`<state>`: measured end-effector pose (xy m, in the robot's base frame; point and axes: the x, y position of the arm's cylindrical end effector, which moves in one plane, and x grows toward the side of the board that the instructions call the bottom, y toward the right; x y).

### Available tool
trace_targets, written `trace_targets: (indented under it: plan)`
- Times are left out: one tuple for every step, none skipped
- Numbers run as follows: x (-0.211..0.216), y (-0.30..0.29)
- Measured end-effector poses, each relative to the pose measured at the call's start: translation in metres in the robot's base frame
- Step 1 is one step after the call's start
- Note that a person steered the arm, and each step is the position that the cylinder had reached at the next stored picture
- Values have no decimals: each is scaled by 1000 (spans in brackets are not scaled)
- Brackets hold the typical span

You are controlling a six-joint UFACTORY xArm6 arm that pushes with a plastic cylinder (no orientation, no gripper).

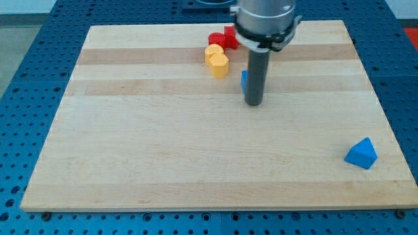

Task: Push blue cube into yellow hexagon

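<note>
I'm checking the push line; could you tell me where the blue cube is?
The blue cube sits top centre, mostly hidden behind my tip, right of the yellow block.

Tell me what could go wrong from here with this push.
My tip hides most of the blue cube, so contact is hard to judge; an off-centre push could let it slip past. The yellow hexagon lies close to the red blocks, so a firm shove might drive the yellow block into them.
</note>
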<state>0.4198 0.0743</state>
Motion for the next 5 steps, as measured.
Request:
trace_targets:
  plan:
    - [-20,0]
    - [-30,-8]
    - [-37,14]
    - [-54,49]
    - [-55,29]
